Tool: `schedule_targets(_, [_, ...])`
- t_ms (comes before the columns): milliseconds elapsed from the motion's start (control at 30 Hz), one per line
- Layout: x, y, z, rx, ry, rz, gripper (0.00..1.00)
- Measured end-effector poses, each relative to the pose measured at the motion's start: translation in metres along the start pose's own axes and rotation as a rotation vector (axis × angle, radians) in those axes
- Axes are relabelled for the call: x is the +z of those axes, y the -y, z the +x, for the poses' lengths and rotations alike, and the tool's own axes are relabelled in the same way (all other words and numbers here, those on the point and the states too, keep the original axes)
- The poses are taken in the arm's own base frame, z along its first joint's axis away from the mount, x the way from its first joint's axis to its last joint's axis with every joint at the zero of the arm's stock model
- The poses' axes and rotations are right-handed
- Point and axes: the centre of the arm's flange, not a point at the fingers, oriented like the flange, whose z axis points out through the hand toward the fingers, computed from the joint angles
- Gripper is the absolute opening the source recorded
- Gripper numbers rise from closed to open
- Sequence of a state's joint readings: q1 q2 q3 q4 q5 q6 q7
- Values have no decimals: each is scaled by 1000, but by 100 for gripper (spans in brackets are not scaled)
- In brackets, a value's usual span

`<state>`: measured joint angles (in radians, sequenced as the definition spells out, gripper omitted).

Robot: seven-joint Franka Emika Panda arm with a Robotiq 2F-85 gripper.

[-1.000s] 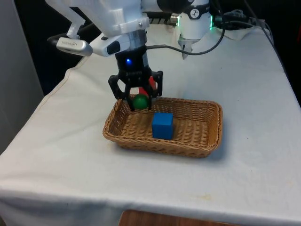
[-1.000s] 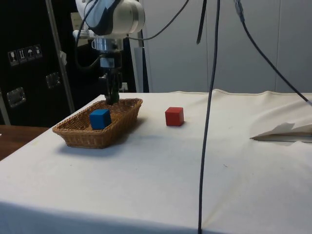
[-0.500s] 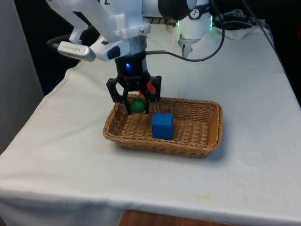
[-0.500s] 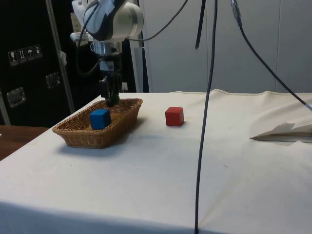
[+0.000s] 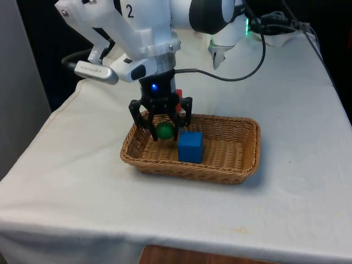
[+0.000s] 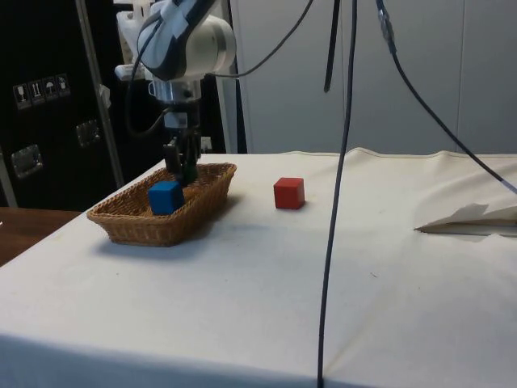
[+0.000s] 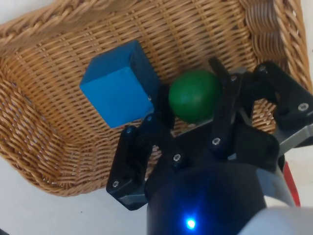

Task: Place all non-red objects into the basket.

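A green ball (image 5: 164, 131) is held between the fingers of my black gripper (image 5: 164, 132), which is shut on it low inside the wicker basket (image 5: 242, 165), near its end on the front view's left. A blue cube (image 5: 190, 147) lies on the basket floor right beside the ball. In the wrist view the green ball (image 7: 194, 95) sits between the fingers, with the blue cube (image 7: 117, 88) close against one finger. The side view has the gripper (image 6: 184, 167) just behind the blue cube (image 6: 166, 196). A red cube (image 6: 288, 193) stands on the cloth outside the basket (image 6: 153, 230).
The basket's half toward the front view's right (image 5: 228, 146) holds nothing. A black cable (image 6: 335, 202) hangs down in front of the side camera. Crumpled cloth (image 6: 477, 218) lies at the far edge of the side view.
The gripper has gone down into the basket with the green ball, shifting slightly toward the blue cube. The cubes and basket have not moved.
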<state>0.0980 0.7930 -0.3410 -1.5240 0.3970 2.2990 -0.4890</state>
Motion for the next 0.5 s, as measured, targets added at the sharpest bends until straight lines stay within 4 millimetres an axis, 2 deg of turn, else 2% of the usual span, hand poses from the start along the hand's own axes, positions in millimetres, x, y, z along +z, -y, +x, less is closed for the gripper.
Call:
schedule_targets(333, [16,4,2,-2,8,6,0])
schedule_targets(500, [15,4,3,-3,6,4,0])
